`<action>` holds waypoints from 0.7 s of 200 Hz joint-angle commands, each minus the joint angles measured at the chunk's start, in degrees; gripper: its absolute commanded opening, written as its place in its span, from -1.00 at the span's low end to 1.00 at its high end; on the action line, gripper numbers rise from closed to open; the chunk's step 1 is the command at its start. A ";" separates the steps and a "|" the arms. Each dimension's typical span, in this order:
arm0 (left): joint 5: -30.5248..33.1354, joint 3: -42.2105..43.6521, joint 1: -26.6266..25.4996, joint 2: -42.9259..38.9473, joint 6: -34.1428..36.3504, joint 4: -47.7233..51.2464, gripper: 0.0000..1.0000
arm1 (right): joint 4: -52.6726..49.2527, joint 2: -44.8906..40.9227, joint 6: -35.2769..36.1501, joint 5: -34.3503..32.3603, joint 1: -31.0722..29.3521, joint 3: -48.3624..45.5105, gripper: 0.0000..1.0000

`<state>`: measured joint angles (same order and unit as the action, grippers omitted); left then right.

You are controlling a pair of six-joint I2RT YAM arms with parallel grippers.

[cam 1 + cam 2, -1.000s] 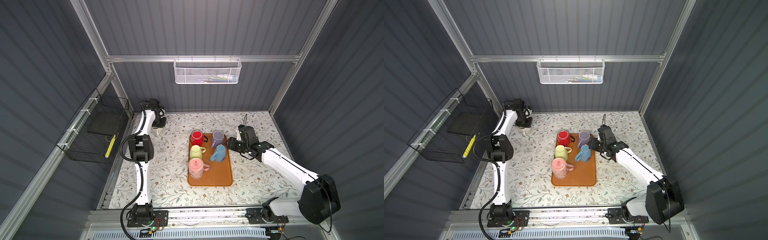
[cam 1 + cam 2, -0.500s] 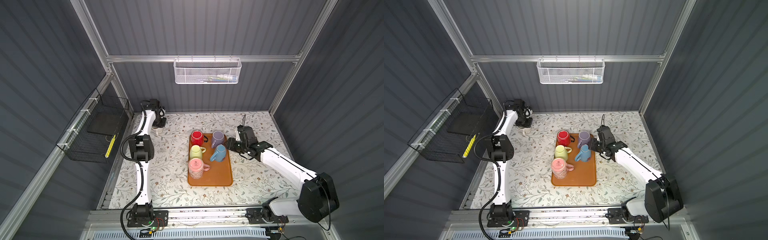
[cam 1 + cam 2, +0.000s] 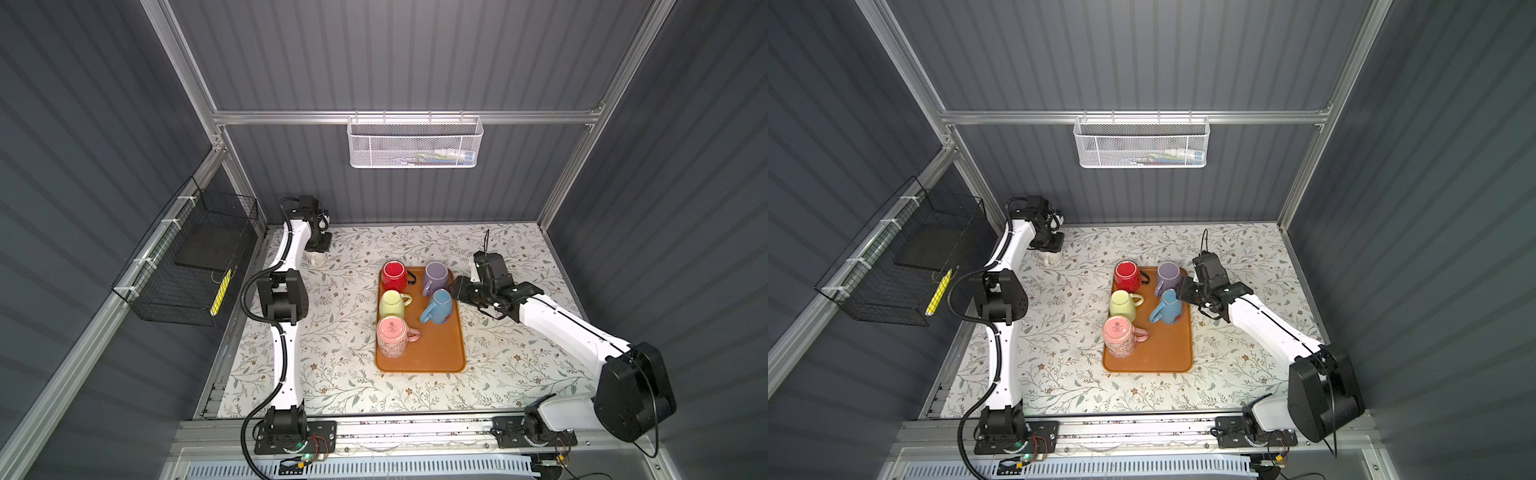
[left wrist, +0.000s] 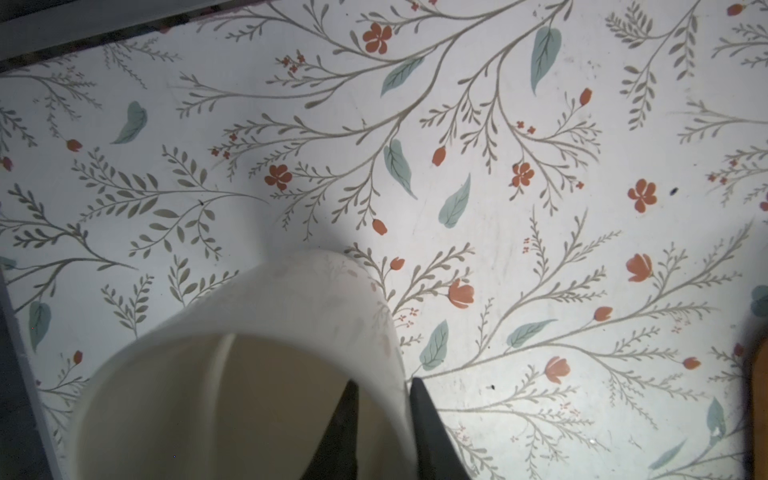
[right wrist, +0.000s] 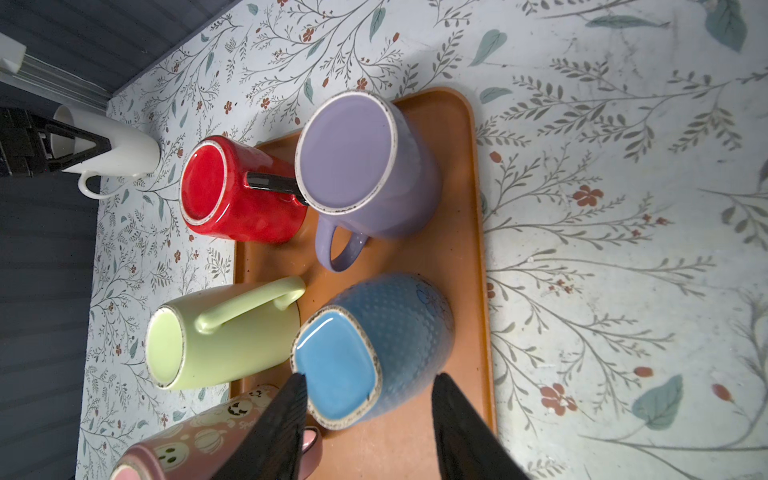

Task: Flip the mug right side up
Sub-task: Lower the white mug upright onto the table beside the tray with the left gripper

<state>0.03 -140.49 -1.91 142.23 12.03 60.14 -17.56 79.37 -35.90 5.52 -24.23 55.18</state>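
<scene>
Your right gripper (image 3: 456, 289) is by the blue mug (image 3: 437, 305), one of five upside-down on the one tray (image 3: 432, 355); its jaws stand apart, empty. Your left gripper (image 4: 382, 386) straddles the wall of the one upright white mug (image 4: 249, 332); whether it clamps, I cannot tell.

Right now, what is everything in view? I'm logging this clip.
table: 1, white floral, cell floor
tray: 1, orange, mid-table
red mug: 1, red, tray far left, base up
purple mug: 1, purple, tray far right, base up
green mug: 1, pale green, tray left, base up
blue mug: 1, blue, tray right, base up
pink mug: 1, pink, nearest on tray, base up
white mug: 1, white, table far left, mouth up
mesh basket: 1, white, back rail
wire basket: 1, black, left wall
left gripper: 1, black, astride white mug's wall
right gripper: 1, black, open by blue mug
</scene>
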 commanded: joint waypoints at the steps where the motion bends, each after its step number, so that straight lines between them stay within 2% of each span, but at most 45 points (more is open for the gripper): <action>1: 0.06 -1.55 0.00 0.97 0.72 0.42 -0.53 | 0.21 0.79 0.20 -0.68 -0.27 1.49 0.02; 108: -0.03 -2.16 0.07 0.60 -0.33 -0.29 -0.49 | 0.35 0.61 0.18 -0.92 -0.21 1.25 0.02; 140: -0.90 -2.71 -0.02 -0.03 -0.95 -0.76 -0.38 | 0.40 0.72 0.32 -0.78 -0.22 1.25 0.02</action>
<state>0.01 -141.16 -1.93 142.23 11.79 59.02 -17.45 79.61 -35.92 5.52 -24.32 55.18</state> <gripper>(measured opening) 0.293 0.512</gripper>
